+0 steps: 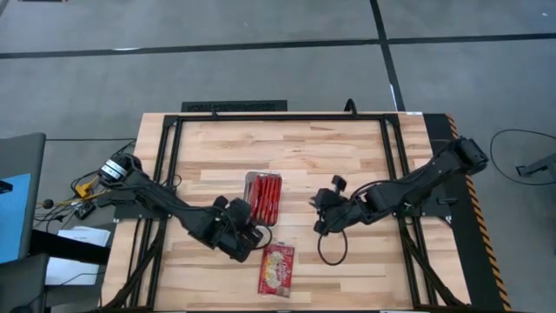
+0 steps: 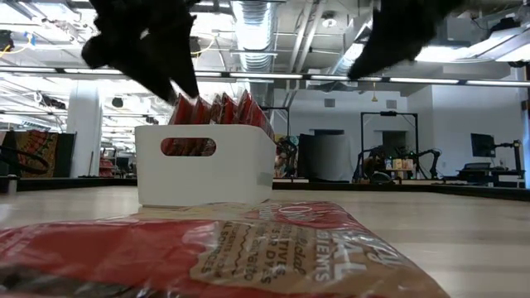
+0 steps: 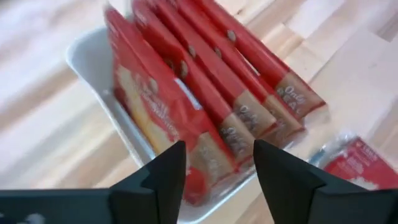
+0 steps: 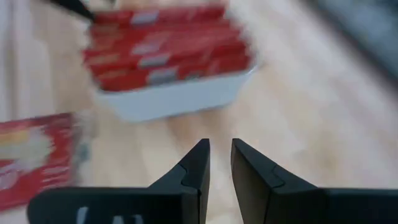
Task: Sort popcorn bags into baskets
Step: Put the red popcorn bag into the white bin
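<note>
Several red popcorn bags [image 1: 266,196] [image 3: 205,81] stand on edge side by side in the white basket [image 1: 247,196] [image 2: 207,178] at the table's middle, their tops rising above its walls. One more popcorn bag [image 1: 278,268] [image 2: 207,248] lies flat on the table near the near edge. My left gripper [image 1: 254,235] [image 3: 217,165] hovers open and empty over the basket's near end. My right gripper [image 1: 319,211] [image 4: 220,155] hangs to the basket's right, pointing toward it, its fingers a narrow gap apart and holding nothing.
A black metal frame [image 1: 287,116] borders the wooden table along its far edge and both sides. A black cable loop [image 1: 332,248] lies under my right arm. Bare wood [image 1: 217,156] stretches left of the basket and beyond it.
</note>
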You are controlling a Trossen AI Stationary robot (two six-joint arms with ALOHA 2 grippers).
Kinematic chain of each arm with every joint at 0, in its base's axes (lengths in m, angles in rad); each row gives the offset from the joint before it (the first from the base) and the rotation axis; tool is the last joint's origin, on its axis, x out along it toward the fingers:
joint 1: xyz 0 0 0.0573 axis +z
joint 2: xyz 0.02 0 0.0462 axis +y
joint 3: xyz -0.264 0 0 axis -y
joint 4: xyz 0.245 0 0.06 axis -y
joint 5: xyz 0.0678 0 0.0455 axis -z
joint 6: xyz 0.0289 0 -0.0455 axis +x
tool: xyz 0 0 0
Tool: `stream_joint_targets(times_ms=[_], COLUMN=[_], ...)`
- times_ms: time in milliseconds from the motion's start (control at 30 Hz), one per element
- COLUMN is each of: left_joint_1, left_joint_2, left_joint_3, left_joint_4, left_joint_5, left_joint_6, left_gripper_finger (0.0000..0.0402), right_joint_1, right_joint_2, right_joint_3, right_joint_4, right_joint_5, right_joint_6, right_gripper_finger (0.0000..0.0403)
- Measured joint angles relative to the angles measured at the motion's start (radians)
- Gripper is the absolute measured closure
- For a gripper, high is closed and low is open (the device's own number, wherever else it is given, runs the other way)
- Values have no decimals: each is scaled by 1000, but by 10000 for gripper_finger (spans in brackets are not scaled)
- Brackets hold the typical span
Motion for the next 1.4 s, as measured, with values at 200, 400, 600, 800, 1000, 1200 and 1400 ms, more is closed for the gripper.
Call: stream_joint_targets(times_ms=[200, 400, 600, 800, 1000, 1200, 1400], left_joint_1=[-47, -164, -263, -296, -256, -185, -111], left_joint_2=[-72, -102, 36, 156, 217, 285, 310], left_joint_3=[51, 46, 14, 12, 13, 12, 12], left_joint_4=[-83, -63, 146, 250, 263, 305, 336], left_joint_5=[-68, -152, -91, -34, 104, 220, 306], left_joint_6=[132, 281, 360, 421, 354, 356, 389], left_gripper_finger=[221, 221, 221, 221, 221, 221, 221], right_joint_1=[4, 19, 24, 36, 35, 6, -18], right_joint_2=[63, 242, 413, 454, 448, 527, 587], right_joint_3=[-102, -108, -56, -26, -24, 8, 50], right_joint_4=[283, 519, 573, 557, 597, 674, 686], right_joint_5=[-177, -283, -332, -418, -547, -623, -684], right_joint_6=[69, 117, 213, 255, 261, 258, 235], right_gripper_finger=[300, 223, 161, 166, 180, 190, 204])
